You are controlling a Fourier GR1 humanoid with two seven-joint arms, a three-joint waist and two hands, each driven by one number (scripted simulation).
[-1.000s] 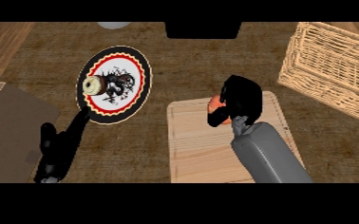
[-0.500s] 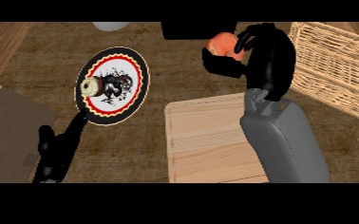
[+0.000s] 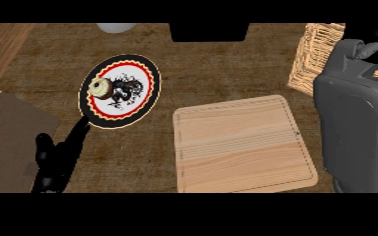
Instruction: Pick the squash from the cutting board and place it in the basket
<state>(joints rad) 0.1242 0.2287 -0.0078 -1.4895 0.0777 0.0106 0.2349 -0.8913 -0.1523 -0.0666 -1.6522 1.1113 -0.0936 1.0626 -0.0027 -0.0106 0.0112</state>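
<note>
The left hand (image 3: 55, 162) rests open at near left, beside the patterned plate (image 3: 120, 91). The cutting board (image 3: 244, 144) lies bare. The squash is unseen (likely smooth, rigid, best cupped at mid-body). Right forearm (image 3: 347, 110) hides the basket (image 3: 314, 55); finger state unclear.

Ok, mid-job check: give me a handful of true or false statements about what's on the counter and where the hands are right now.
1. The cutting board has nothing lying on it. True.
2. The squash is in plain sight beside the plate. False: no squash shows anywhere in the view.
3. A small round item sits on the plate, near its left side. True.
4. The basket stands at the left edge. False: it is at the upper right, partly hidden by the right forearm.
5. The left hand shows at the lower left, just below the plate. True.
</note>
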